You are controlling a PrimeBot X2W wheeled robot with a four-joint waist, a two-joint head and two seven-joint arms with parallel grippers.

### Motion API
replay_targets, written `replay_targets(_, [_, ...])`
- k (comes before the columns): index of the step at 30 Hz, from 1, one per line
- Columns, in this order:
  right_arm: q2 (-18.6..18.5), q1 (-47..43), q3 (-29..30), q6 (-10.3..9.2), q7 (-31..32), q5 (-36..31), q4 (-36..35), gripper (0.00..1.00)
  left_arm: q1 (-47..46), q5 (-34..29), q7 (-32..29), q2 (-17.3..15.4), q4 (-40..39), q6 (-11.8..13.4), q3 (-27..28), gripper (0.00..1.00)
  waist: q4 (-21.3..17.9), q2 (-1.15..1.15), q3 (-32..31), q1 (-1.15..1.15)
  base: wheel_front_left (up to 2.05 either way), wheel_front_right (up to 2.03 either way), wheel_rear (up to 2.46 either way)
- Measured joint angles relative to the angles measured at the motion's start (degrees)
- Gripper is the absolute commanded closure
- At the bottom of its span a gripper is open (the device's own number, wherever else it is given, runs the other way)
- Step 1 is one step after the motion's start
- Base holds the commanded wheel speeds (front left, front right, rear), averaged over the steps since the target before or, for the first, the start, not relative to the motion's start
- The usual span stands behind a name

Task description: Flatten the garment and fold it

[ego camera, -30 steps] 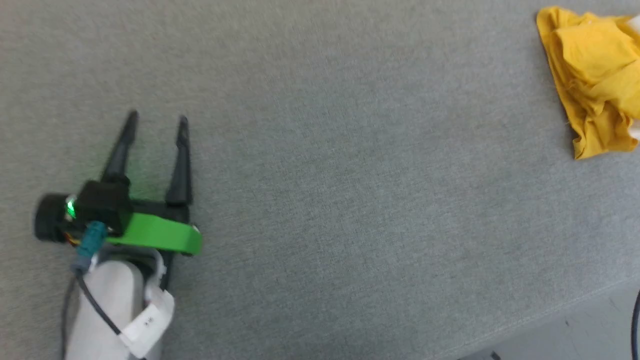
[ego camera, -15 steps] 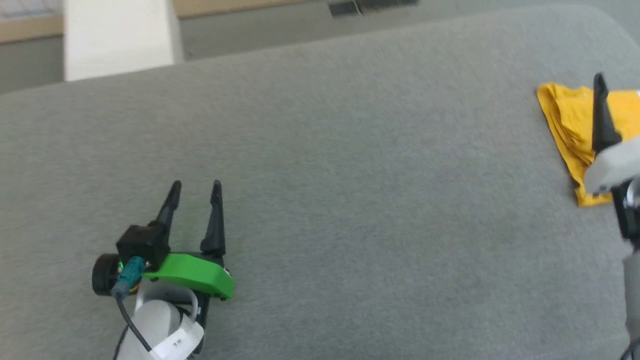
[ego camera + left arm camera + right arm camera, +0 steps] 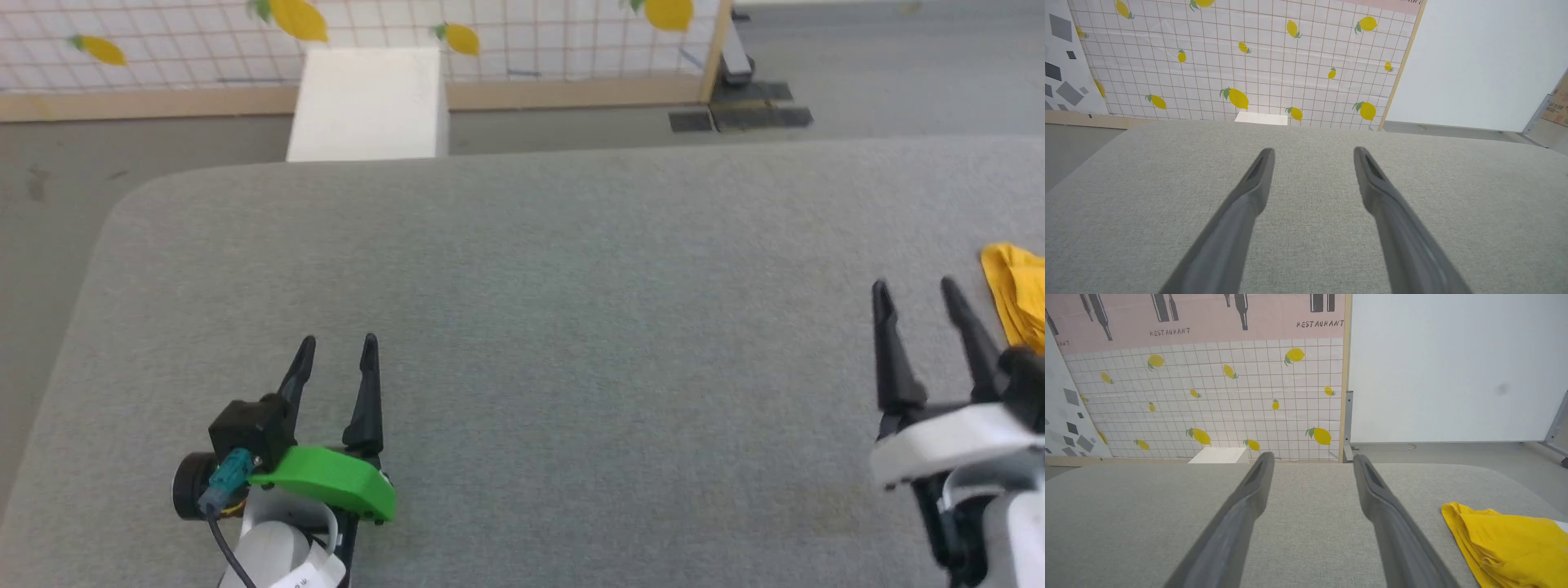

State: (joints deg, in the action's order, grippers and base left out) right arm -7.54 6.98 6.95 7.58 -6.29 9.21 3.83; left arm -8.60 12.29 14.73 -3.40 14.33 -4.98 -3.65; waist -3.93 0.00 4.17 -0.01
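Right hand (image 3: 913, 284), fingers spread and empty, hovers just left of the garment (image 3: 1020, 287).

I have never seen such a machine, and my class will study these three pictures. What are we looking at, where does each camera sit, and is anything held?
This is a robot with two arms. One picture looks down from its head: the left gripper, with a green part, and the right gripper are over a grey padded surface. The other two come from a camera on each wrist, looking along that gripper's two dark fingers. A crumpled yellow garment lies to the right, beside the right gripper. Both grippers are open and hold nothing.
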Motion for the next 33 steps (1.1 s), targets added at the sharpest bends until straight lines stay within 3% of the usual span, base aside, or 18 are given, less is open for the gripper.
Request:
replay_targets(13, [4.0, -8.3, 0.7, 0.00, -2.5, -4.3, -1.4, 0.00, 2.5, 0.3, 0.0, 0.2, 0.1, 0.0, -1.1, 0.00, 3.6, 0.00, -3.5, 0.00, 0.00, 0.00, 0.00])
replay_targets(33, [4.5, -10.0, 1.5, 0.00, -3.4, -4.0, 0.0, 0.00, 3.8, 1.4, 0.0, 0.3, 0.1, 1.1, -2.9, 0.00, 3.6, 0.00, -3.7, 0.00, 0.00, 0.00, 0.00])
